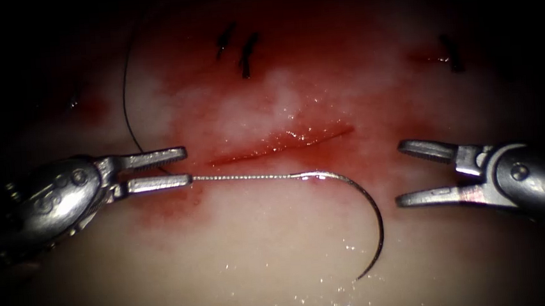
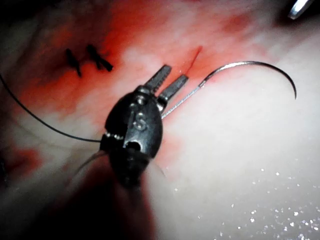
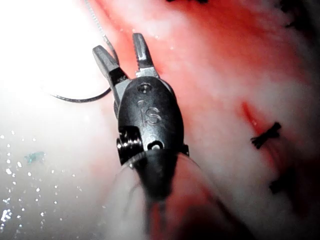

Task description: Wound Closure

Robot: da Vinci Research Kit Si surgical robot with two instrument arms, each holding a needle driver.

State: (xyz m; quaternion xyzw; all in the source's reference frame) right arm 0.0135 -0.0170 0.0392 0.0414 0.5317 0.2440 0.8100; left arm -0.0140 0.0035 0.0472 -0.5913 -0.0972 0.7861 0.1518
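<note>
Landmark: the cut (image 1: 281,144), a shallow red slit running roughly left-right across the tissue (image 1: 273,255). The needle (image 1: 359,208) lies just below it, free on the surface, not in the tissue as far as I can see. Its swaged end sits just under the cut's middle and its curve sweeps away below and to the right, the point ending well below the cut's right end.

The thread (image 1: 242,176) runs straight left from the swage, parallel to the cut, to the lower jaw of the left tool (image 1: 180,166). Jaws parted. The thread touches that lower jaw (whether it's actually pinched I can't tell).

The right tool (image 1: 405,172) sits off the cut's right end, jaws wide apart, holding nothing. It looks nearer the needle's body; the curve bulges toward it. The left tool is nearer the swage. Dark cut ends of thread (image 1: 248,55) stand above the cut, with red fluid (image 1: 231,111) between.
</note>
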